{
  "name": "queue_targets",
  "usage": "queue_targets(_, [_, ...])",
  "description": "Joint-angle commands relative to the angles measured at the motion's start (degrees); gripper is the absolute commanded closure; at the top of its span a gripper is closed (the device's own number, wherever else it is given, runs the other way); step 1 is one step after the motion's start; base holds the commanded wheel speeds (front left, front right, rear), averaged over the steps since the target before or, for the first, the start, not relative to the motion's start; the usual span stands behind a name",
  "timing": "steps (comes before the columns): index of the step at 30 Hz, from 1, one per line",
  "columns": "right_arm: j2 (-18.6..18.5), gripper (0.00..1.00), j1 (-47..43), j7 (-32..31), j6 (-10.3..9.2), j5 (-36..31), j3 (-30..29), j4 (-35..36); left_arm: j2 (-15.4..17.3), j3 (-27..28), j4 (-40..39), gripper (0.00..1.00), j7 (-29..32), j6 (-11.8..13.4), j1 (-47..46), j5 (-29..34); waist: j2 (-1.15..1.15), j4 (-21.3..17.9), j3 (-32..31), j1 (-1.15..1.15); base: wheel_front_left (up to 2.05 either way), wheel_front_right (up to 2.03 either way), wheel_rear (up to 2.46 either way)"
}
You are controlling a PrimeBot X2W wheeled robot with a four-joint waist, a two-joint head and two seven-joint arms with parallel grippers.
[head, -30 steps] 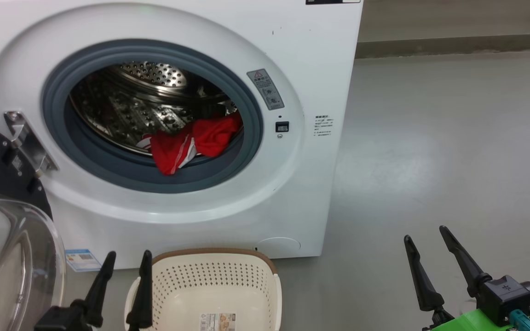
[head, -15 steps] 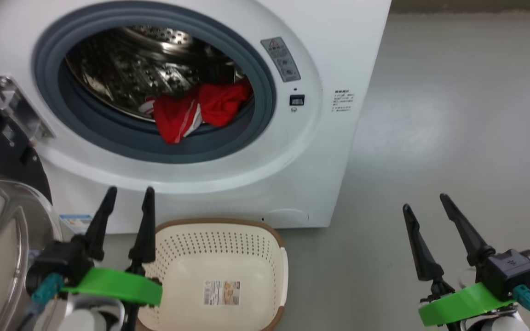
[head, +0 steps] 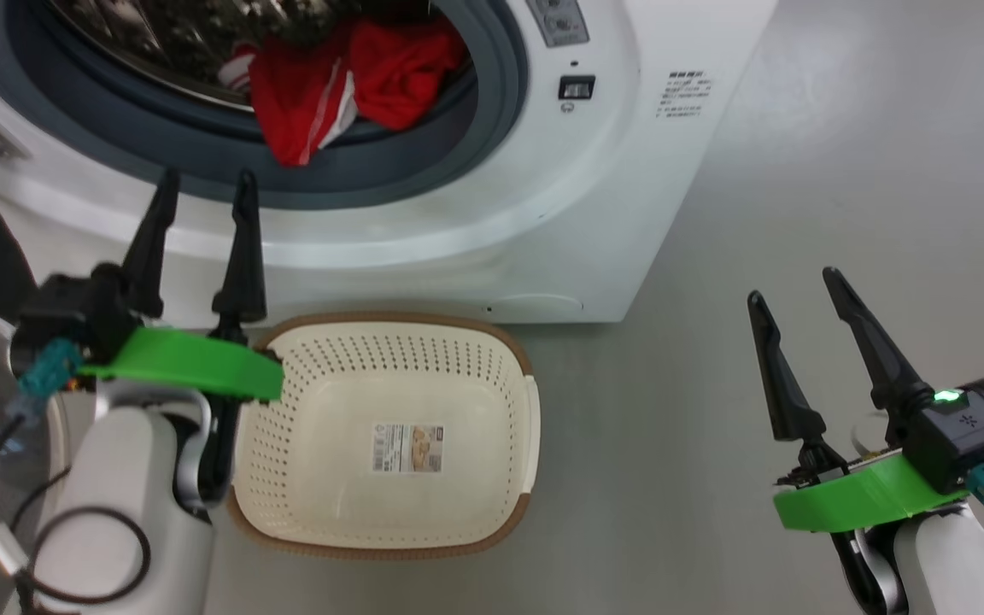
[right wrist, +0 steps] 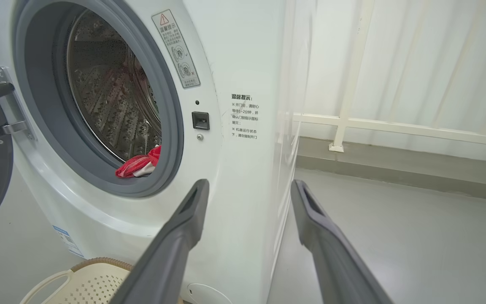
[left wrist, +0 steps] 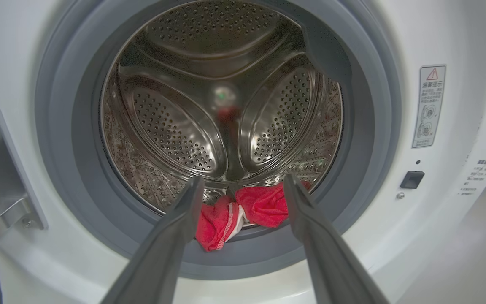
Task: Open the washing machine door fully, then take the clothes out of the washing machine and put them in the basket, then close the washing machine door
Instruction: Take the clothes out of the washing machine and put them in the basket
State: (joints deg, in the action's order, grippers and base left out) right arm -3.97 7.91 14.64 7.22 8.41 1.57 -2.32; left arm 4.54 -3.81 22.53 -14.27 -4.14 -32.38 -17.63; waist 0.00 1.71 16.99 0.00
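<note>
Just ahead of the left gripper (left wrist: 244, 181), whose fingers stood apart and empty, the clothes (left wrist: 264, 204) lay bunched at the drum's (left wrist: 175, 126) front lip, one fold spilling onto the grey ring (left wrist: 365, 169). They seemed light, soft and limp, so a pinch on the raised top fold looked best. They were bright red with white trim. The right gripper (head: 791, 288), spread and empty too, hung well to the side, and the basket (head: 389, 318) sat below the left one.

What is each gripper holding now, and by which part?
Nothing is held. The left gripper is open, pointing at the clothes in the washing machine without touching them; the right gripper is open above the floor.
</note>
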Motion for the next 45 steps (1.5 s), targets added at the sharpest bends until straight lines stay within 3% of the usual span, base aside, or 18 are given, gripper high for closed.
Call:
queue_targets(1, [-0.7, 0.0, 2.1, 0.4, 0.26, -0.6, 1.7, 1.7, 1.6, 1.9, 0.1, 0.0, -0.5, -0.5, -3.2, 0.2, 0.0, -0.2, 4.2, 0.0, 0.0, 0.0, 0.0])
queue_targets(23, [-0.3, 0.0, 7.5, 0.4, 0.26, -0.8, 2.4, 3.0, 4.3, 1.7, 21.6, 0.0, -0.7, -2.3, -29.0, -1.2, 0.0, -4.9, 16.0, 0.0, 0.0, 0.0, 0.0])
queue_targets(38, [0.5, 0.0, 9.2, 0.4, 0.26, 0.3, 3.8, 1.9, 8.3, -5.5, 36.2, 0.0, 3.4, 0.8, -39.3, 6.7, 0.0, -6.6, 18.5, 0.0, 0.0, 0.0, 0.0])
queue_targets(45, [0.8, 0.0, 10.2, 0.4, 0.26, 2.8, 5.6, 1.3, 9.7, -8.2, 39.7, 0.0, 6.8, 0.7, -42.3, 8.6, 0.0, -7.5, 19.5, 0.0, 0.0, 0.0, 0.0])
